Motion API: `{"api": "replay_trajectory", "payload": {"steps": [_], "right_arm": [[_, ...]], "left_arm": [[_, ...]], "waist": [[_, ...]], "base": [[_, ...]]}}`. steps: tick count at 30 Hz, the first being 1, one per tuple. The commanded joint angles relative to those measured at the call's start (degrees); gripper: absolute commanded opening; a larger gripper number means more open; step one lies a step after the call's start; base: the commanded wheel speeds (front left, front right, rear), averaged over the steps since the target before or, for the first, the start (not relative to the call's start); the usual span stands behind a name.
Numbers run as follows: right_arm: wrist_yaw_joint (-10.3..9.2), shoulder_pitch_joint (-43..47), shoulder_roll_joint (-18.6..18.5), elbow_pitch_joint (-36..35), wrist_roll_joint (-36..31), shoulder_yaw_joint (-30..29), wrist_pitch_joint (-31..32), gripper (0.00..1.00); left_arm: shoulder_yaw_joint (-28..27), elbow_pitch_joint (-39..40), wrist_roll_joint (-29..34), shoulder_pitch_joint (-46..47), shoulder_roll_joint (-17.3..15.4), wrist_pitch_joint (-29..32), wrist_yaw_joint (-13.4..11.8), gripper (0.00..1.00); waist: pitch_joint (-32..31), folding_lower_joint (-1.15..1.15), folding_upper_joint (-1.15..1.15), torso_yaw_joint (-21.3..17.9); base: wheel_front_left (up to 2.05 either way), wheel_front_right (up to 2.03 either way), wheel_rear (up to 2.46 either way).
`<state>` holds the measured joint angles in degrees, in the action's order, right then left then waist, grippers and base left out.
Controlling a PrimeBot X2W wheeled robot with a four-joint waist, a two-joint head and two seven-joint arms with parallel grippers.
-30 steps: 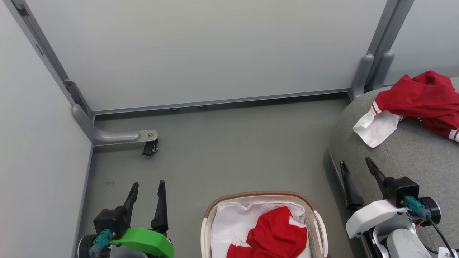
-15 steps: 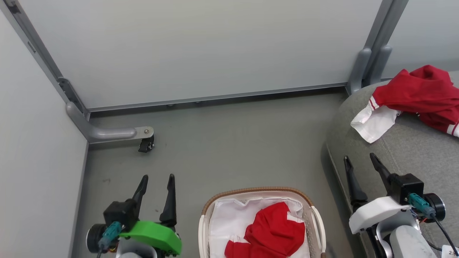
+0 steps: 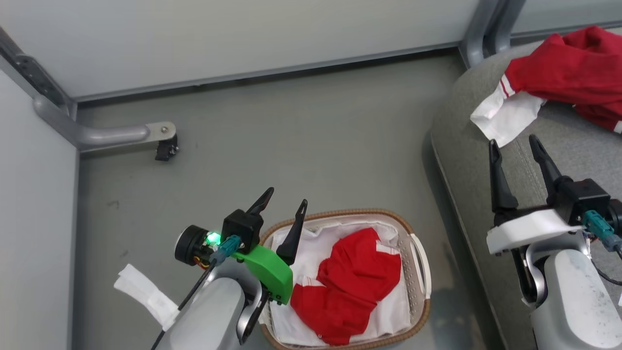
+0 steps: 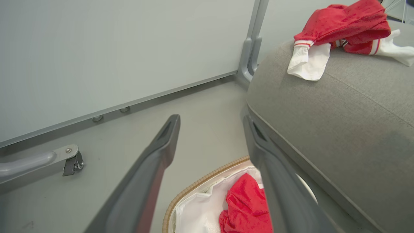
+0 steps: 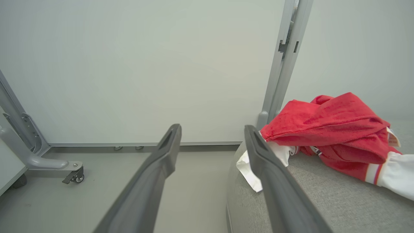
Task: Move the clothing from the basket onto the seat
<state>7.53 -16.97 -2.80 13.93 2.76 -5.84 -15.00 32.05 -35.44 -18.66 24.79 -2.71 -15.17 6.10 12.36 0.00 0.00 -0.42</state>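
Left gripper (image 3: 286, 197) has swung over the rim of the basket (image 3: 340, 213), fingers apart; right gripper (image 3: 513, 141) apart too. 1 red garment (image 3: 573, 68) lies on the seat (image 3: 466, 146) beside the basket; 1 leftover garment (image 3: 354, 282) sits inside.

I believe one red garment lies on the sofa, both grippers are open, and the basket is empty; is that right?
Not quite: the basket is not empty; the head view shows a red garment lying in it. The rest holds: another red garment lies on the sofa, and the left gripper and right gripper are open.
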Motion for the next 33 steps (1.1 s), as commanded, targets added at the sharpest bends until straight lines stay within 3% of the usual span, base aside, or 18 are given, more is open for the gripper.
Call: {"api": "replay_trajectory", "payload": {"steps": [1, 9, 17, 33], "right_arm": [[-0.08, -1.6, -0.2, -0.9, -0.3, 0.1, -0.3, 1.0], [-0.08, -5.3, -0.1, -3.9, 0.5, 1.7, -0.3, 1.0], [-0.08, -7.7, -0.1, -5.5, 3.8, 5.1, -0.3, 1.0], [-0.08, -10.8, -0.1, -10.0, 9.3, 12.0, -0.3, 1.0]], "left_arm": [[1.7, -2.3, -0.5, 2.5, -0.3, 0.0, 0.2, 1.0], [11.7, -16.4, 0.0, 10.9, -0.4, 0.4, -0.2, 1.0], [16.3, -25.7, -1.4, 15.4, -0.4, 2.0, -0.9, 1.0], [15.7, -36.6, -3.8, 22.3, -2.2, 2.3, -3.3, 1.0]], "waist": [[8.6, 0.0, 0.0, -5.2], [19.2, 0.0, 0.0, -11.3], [27.2, 0.0, 0.0, -17.2], [36.6, 0.0, 0.0, -23.8]], "base": [[0.0, 0.0, 0.0], [0.0, 0.0, 0.0], [0.0, 0.0, 0.0], [0.0, 0.0, 0.0]]}}
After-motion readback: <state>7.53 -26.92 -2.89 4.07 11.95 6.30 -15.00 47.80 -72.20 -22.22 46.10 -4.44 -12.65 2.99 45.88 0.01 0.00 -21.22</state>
